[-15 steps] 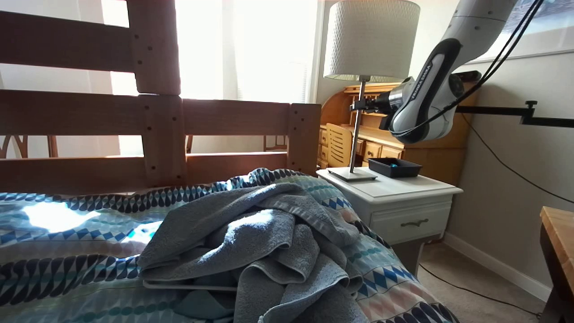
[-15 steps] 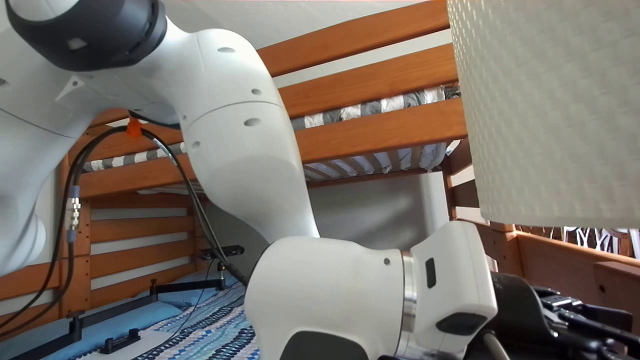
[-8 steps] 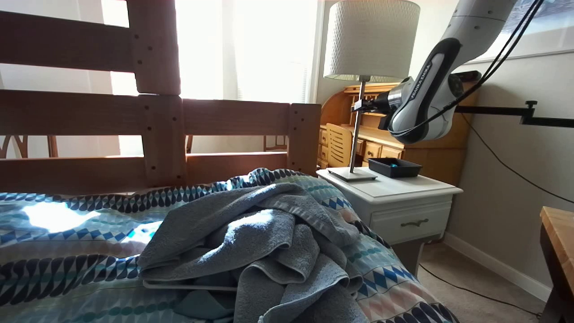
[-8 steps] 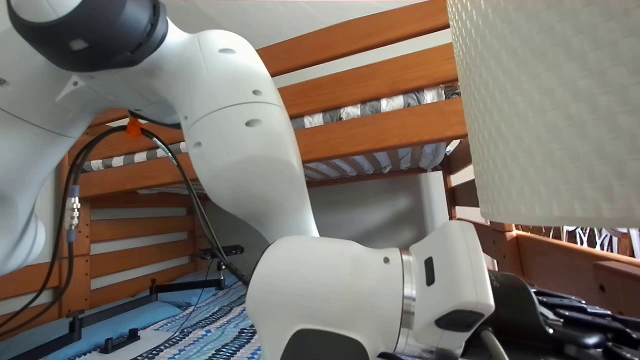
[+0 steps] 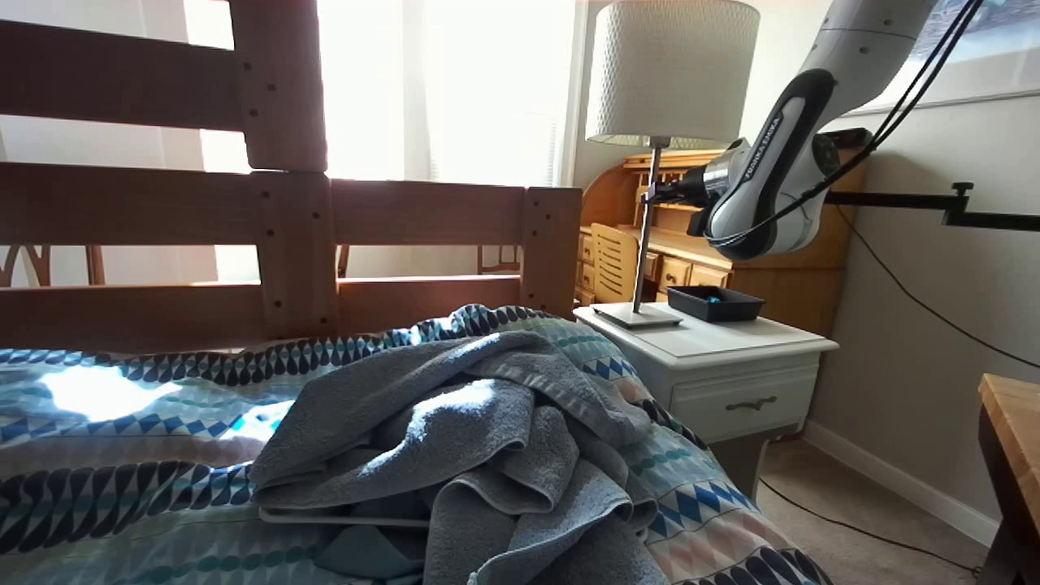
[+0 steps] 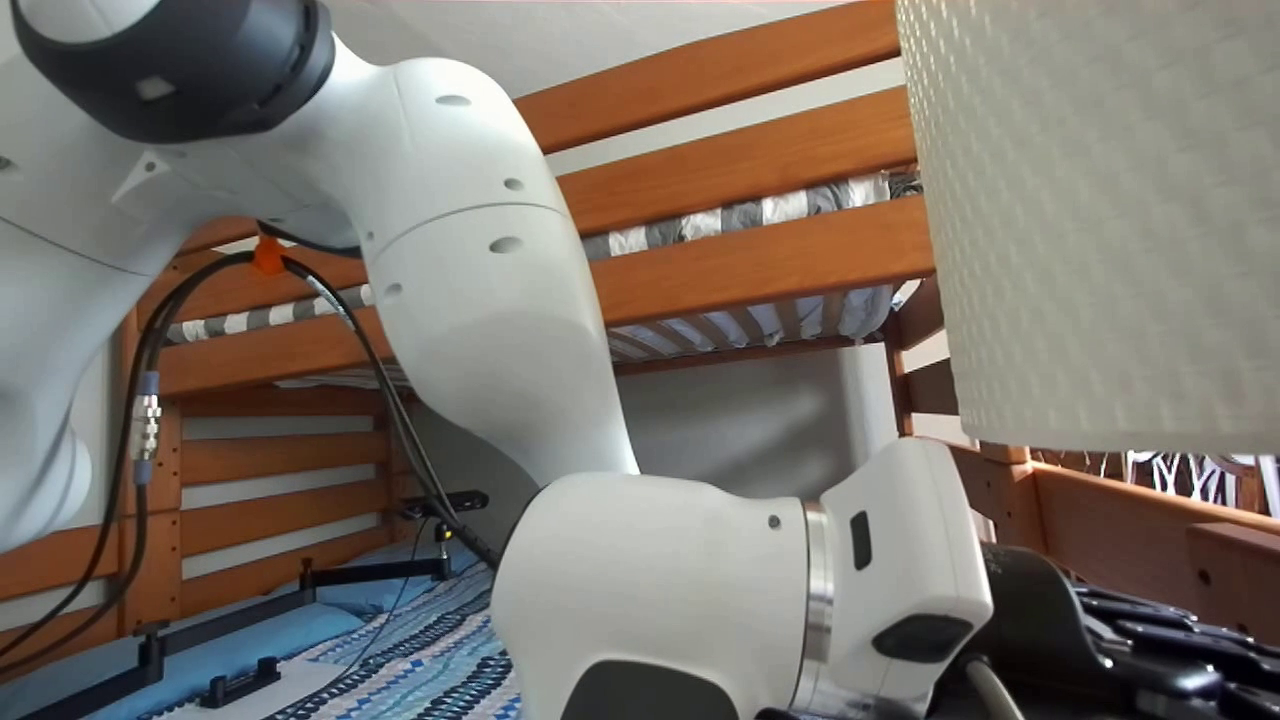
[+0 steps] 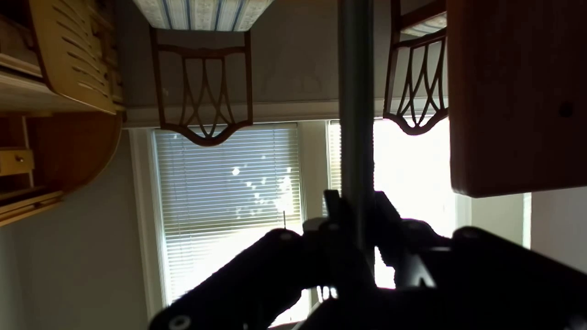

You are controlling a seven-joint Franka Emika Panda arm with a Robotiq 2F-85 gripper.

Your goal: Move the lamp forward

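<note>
The lamp stands upright on the white nightstand, its large textured white shade on top. Its thin metal pole rises from a flat square base. My gripper is shut on the pole, a short way below the shade. From the wrist, the pole runs vertically between the two dark fingertips, which press in from both sides; the gripper is strongly backlit. In an exterior view the shade fills the upper right, above the black gripper fingers; the pole is hidden there.
A black tray sits close beside the lamp base on the nightstand. The bed with a crumpled grey towel adjoins it, and a wooden bed end rises nearby. A roll-top desk stands behind.
My fingers have drawn together from wide apart onto the pole. The lamp has shifted very slightly left in an exterior view. The arm is almost still.
</note>
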